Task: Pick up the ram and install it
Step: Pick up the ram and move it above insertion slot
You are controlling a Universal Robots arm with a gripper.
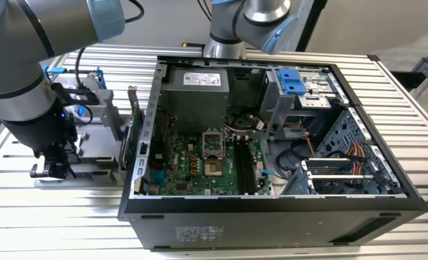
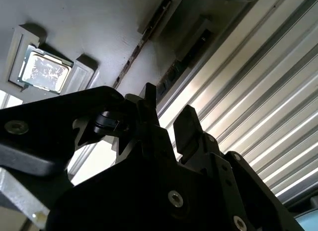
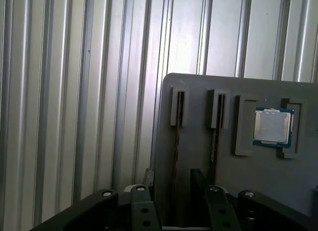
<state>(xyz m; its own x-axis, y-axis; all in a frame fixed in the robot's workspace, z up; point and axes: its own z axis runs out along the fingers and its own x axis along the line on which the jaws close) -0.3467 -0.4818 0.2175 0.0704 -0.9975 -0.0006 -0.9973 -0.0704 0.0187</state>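
- Black two-finger gripper [image 3: 174, 175] hangs open above a grey holder tray [image 3: 198, 87].
- Slim dark ram stick [image 3: 175, 151] stands on edge in the tray's slot, in line with the finger gap.
- Square silver processor chip [image 3: 272, 126] lies in the same tray.
- Ribbed metal worktop [image 3: 64, 92] carries the tray.

Nothing can be read. A white label [image 1: 201, 79] sits on the power supply [image 1: 196, 103] at twelve o'clock inside the computer case [image 1: 271, 222]; a pale sticker [image 1: 199, 234] sits at six o'clock on its outer wall. Their lettering cannot be made out.
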